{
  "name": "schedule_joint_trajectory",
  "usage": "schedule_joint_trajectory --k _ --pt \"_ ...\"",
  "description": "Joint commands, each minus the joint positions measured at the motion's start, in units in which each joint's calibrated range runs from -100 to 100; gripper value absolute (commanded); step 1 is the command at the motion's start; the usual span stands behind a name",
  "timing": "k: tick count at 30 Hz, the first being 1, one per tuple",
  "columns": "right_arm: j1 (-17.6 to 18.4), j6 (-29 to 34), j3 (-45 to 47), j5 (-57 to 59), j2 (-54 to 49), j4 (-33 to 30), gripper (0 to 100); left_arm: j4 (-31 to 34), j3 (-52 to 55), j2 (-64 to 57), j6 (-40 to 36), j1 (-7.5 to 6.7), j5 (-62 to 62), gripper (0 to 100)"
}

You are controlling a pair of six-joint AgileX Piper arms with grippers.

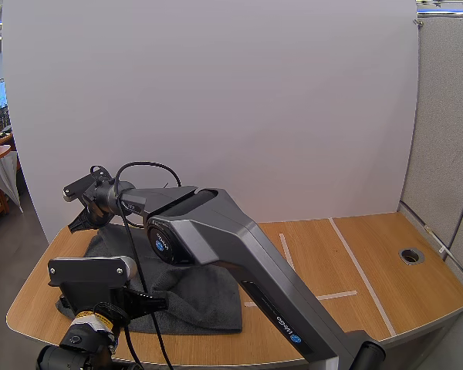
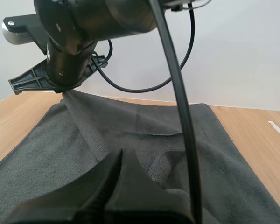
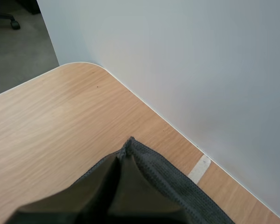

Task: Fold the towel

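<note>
- Towel (image 1: 197,301): a dark grey cloth lying at about 8 o'clock on the wooden worktop (image 1: 386,262), as seen from above. It is spread mostly flat, with loose creases across its middle.
- Right end effector (image 3: 127,153): closed on the towel's corner at 11 o'clock. A point of cloth is pinched between the fingertips, near the worktop's rounded far corner. From the left wrist view, the cloth rises in a ridge from the flat part up to these fingers, so this corner is held a little above the wood.
- Left end effector (image 2: 122,161): its fingers lie together as one dark wedge, so it is closed. It sits low over the towel near the 7 o'clock edge. The cloth is rumpled just ahead of the tips, and I cannot tell whether any of it is caught between them.
- Done so far, as I judge it: one corner has been grasped and raised. No layer yet lies over another, so the fold itself has not been made.
- Left to do, as I judge it: carry the raised side across towards the towel's 3 o'clock edge, lay it down with the edges matched, let go, and flatten the creases.
</note>
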Motion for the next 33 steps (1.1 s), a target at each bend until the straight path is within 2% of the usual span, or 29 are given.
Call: schedule_joint_trajectory --k 1,21,33 --pt "-0.08 -0.31 -3.17 -1.22 2.46 -0.04 0 0.03 0.00 0.00 -0.52 0.09 -0.51 0" --pt "-0.08 -0.31 -4.55 -12.35 4.03 -1.15 0 0.03 0.00 0.00 -0.52 0.09 -0.51 0" --pt "-0.08 -0.31 -4.55 -13.46 4.03 -1.65 0 0.03 0.00 0.00 -0.52 0.09 -0.51 0"
